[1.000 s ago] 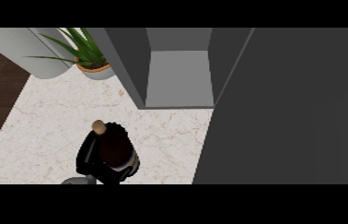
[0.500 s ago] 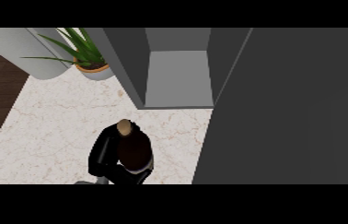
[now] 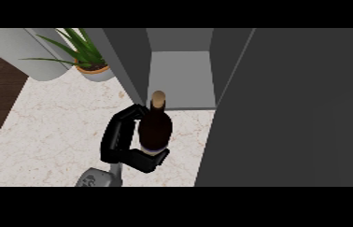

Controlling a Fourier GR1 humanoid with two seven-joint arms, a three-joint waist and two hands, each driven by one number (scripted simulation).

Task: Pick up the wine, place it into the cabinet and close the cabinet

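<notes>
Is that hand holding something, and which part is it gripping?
Yes: the left hand holds the wine bottle, fingers curled round its dark body, below the neck.

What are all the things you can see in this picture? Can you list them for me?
wine bottle: one, dark with a tan top, upright above the counter just in front of the cabinet opening
cabinet: one, grey, open, at the back middle
cabinet door: one, dark grey, swung open, filling the right side
potted plant: one, green leaves in a pale grey pot with an orange rim, back left beside the cabinet
rounded grey thing: one, pale grey, far back left corner; cannot tell what it is
counter: one, pale marbled
floor: dark brown strip, left edge
forearm: one, grey, lower edge
left hand: one, black, curled round the wine bottle
</notes>
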